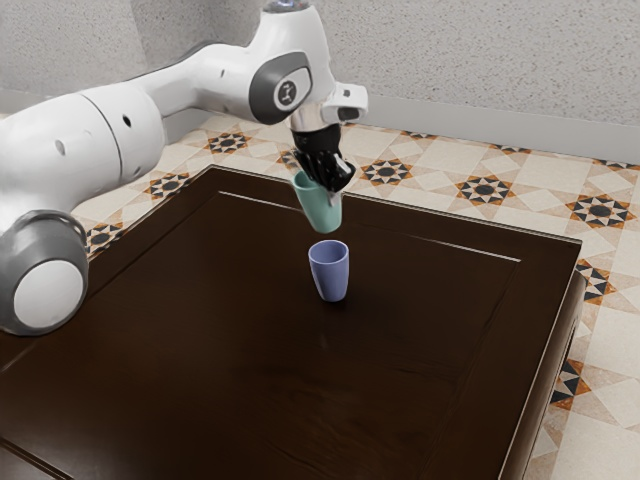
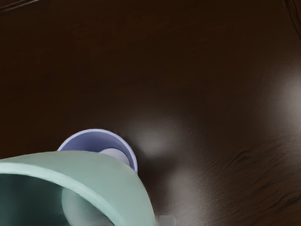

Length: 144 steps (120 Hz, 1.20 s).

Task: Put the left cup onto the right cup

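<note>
Exterior view: the arm [image 1: 100, 150] comes in from the exterior view's left and bends down over a dark wooden table [image 1: 200, 380]. The gripper [image 1: 325, 182] points downward, and its black fingers [image 1: 335, 172] are clamped on the rim of the green cup [image 1: 321, 208], which hangs in the air, mouth up and slightly tilted. Right below it the blue cup [image 1: 329, 270] stands upright on the table, mouth up, near the middle of the far half. The green cup's base is just above the blue cup's rim, with a small gap between them, so the two do not touch. Patterned floor [image 1: 480, 185] tiles run behind the table, up to a grey wall [image 1: 480, 50]. Wrist view: the green cup [image 2: 108, 183] is large and blurred just under the hand, with its pale inside bottom visible. Past its rim the open mouth of the blue cup [image 2: 96, 141] shows on the table [image 2: 211, 84], partly covered by the green cup's wall. Soft light patches lie on the dark wood beside the blue cup.
</note>
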Each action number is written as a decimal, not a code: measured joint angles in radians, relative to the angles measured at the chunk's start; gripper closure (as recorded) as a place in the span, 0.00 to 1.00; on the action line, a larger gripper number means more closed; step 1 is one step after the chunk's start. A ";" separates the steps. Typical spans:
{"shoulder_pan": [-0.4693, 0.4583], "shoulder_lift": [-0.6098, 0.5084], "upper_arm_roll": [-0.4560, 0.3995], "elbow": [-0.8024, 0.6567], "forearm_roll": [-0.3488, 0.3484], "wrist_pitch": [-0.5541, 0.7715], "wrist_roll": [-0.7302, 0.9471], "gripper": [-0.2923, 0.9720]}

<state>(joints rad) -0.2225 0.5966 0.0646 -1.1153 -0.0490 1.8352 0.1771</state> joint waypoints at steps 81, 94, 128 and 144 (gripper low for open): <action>0.006 0.143 0.023 0.049 -0.005 0.048 -0.006 0.85; 0.007 0.155 0.023 0.047 -0.005 0.050 -0.006 0.85; 0.008 0.161 0.023 0.041 -0.011 0.052 -0.005 0.53; 0.008 0.155 0.024 0.041 -0.011 0.049 -0.004 0.39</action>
<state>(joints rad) -0.2148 0.7517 0.0883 -1.0742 -0.0605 1.8842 0.1735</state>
